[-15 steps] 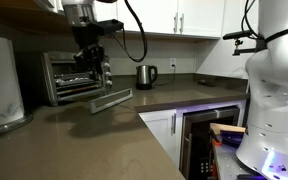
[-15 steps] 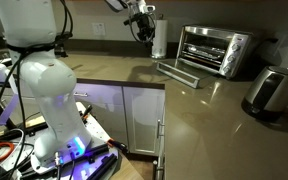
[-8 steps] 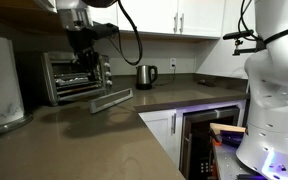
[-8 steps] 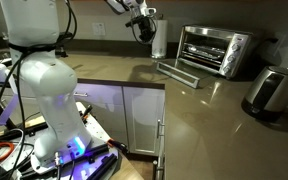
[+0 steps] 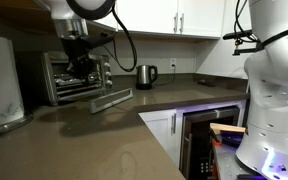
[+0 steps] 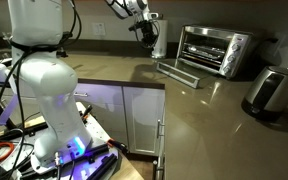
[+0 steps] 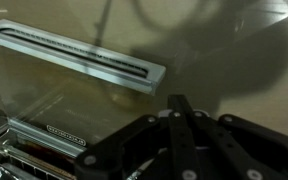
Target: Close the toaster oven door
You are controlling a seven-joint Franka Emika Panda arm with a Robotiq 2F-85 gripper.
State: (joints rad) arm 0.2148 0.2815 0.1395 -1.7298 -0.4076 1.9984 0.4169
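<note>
The toaster oven (image 5: 72, 78) stands at the back of the counter and shows in both exterior views (image 6: 214, 50). The toaster oven door (image 5: 108, 98) hangs open, lying about flat over the counter, its silver bar handle at the front edge (image 6: 178, 73). In the wrist view the glass panel (image 7: 54, 95) and the handle bar (image 7: 79, 57) lie below me. My gripper (image 5: 82, 66) hovers above the open door in front of the oven cavity, apart from it (image 6: 146, 35). Its fingers (image 7: 177, 104) are pressed together and hold nothing.
A small steel kettle (image 5: 146, 76) stands beside the oven (image 6: 269, 90). A white paper towel roll (image 5: 0, 85) sits at the counter's near end. The roll (image 6: 161, 40) stands behind the gripper. A glass-fronted fridge (image 5: 206, 140) is under the counter. The robot's white base (image 6: 42, 80) stands on a raised stand.
The gripper has moved sideways along the front of the oven, toward its far side from the kettle, and has shut. The door has not moved.
</note>
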